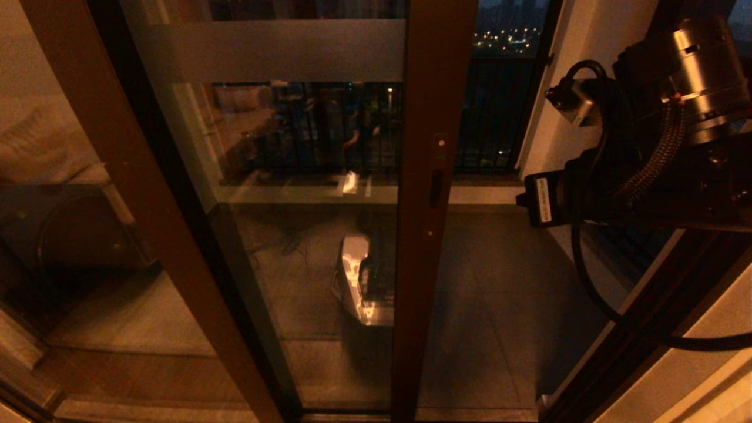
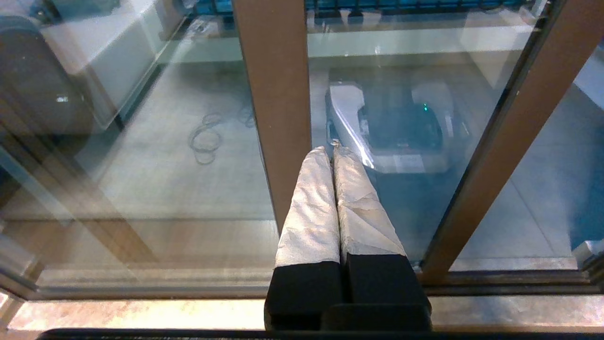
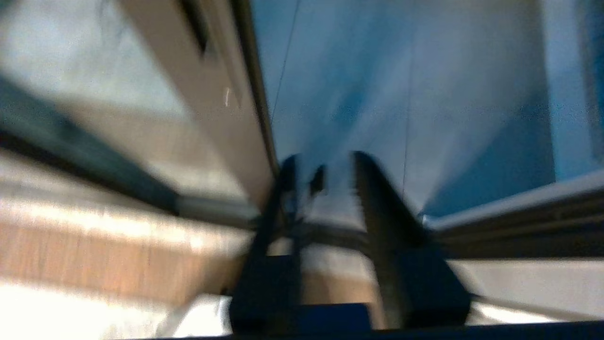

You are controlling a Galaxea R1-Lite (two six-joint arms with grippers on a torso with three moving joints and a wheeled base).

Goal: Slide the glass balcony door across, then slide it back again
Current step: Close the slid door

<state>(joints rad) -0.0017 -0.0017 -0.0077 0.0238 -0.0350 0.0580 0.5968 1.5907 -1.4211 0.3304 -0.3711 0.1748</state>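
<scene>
The glass balcony door (image 1: 305, 252) has a dark reddish-brown frame with a frosted band (image 1: 282, 50) near the top. Its handle slot (image 1: 436, 188) sits in the right stile, and right of that stile the doorway stands open onto the balcony floor. My right arm (image 1: 646, 147) reaches in from the right at handle height. In the right wrist view my right gripper (image 3: 323, 158) is open and empty, with one finger (image 3: 283, 189) close beside the stile's edge (image 3: 222, 118); contact cannot be told. My left gripper (image 2: 330, 148) is shut and empty, with its taped tips close to the glass by a brown stile (image 2: 278, 94).
A washing machine (image 1: 59, 235) shows behind the fixed glass panel on the left. The black-barred railing window (image 1: 493, 117) closes the balcony's far side. A white wall (image 1: 587, 70) and the dark door jamb (image 1: 658, 317) bound the opening on the right. The robot's reflection (image 1: 364, 282) shows in the glass.
</scene>
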